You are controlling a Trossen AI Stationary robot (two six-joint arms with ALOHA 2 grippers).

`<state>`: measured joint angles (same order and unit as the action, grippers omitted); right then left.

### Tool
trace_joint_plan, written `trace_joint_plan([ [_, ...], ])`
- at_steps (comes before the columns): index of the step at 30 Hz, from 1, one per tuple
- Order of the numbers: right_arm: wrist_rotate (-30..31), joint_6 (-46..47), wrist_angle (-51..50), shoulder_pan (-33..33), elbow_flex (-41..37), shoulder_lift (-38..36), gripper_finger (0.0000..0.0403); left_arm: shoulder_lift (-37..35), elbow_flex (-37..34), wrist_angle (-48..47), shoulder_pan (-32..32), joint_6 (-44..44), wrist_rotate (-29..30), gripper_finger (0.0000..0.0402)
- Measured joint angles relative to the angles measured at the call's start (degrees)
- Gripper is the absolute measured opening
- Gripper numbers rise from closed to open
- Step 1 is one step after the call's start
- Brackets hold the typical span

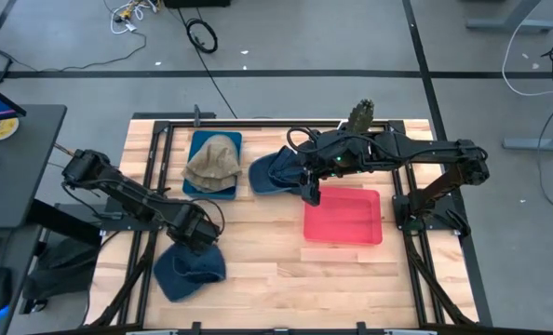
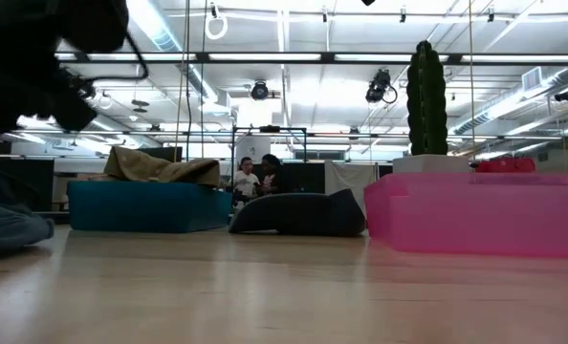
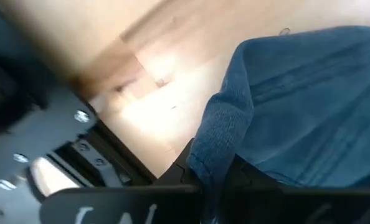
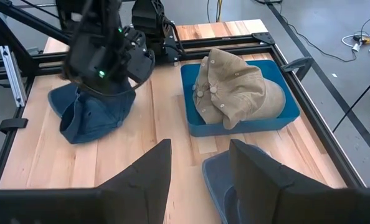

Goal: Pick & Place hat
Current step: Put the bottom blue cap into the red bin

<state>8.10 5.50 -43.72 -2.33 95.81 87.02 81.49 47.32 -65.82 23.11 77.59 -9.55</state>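
A blue denim hat (image 1: 189,268) lies near the table's front left, and my left gripper (image 1: 195,233) stands over its far side, shut on the cloth. The right wrist view shows this hat (image 4: 88,118) bunched up under that gripper (image 4: 107,87). A tan hat (image 1: 212,160) rests in a blue tray (image 1: 198,141) at the far left. A second blue hat (image 1: 273,172) lies on the table beside that tray. My right gripper (image 1: 311,194) hovers open, high over the table's middle, between the second blue hat and a pink tray (image 1: 343,233). My left gripper pinches a raised fold of the denim (image 3: 217,146) between its two fingers, at the hat's far side. The fingers come from above, pointing steeply down. The cloth rises bunched into the fingers, and the hat's lower part (image 2: 7,231) rests on the table.
The pink tray (image 2: 485,215) stands right of centre with nothing in it. A cactus (image 1: 360,115) stands at the far edge behind the right arm. Black frame rails (image 4: 232,42) border the table. Bare wood lies along the front middle (image 1: 295,279).
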Motion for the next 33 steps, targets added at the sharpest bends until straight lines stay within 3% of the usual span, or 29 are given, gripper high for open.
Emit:
trace_joint_plan([
  [9, 0.0, -0.07, -1.04, 0.04, 0.0, 0.0, 0.0164, -1.14, 20.58, -16.76, 0.03, -3.58, 17.02, 0.0011],
  [15, 0.0, -0.07, -1.73, 0.04, 0.0, 0.0, 0.0164, -2.0, 34.16, -21.32, 0.31, -7.6, 29.84, 0.0011],
  [21, -0.02, 0.92, -4.2, 0.04, 0.0, -0.5, 0.0164, -2.12, 44.08, -20.34, 1.32, -18.82, 38.36, 0.0011],
  [25, -0.02, 1.96, -5.4, 0.04, 0.0, -1.15, 0.0164, -2.12, 48.43, -17.16, 3.3, -28.69, 47.28, 0.0011],
  [29, -0.1, 3.45, -6.79, 0.04, 0.0, -1.74, 0.0164, -2.12, 51.2, -11.94, 5.0, -38.26, 57.02, 0.0011],
  [33, -2.3, 4.65, -9.83, 0.33, 0.0, -2.6, 0.0164, -2.12, 51.66, -3.54, 5.88, -50.89, 62.52, 0.0011],
])
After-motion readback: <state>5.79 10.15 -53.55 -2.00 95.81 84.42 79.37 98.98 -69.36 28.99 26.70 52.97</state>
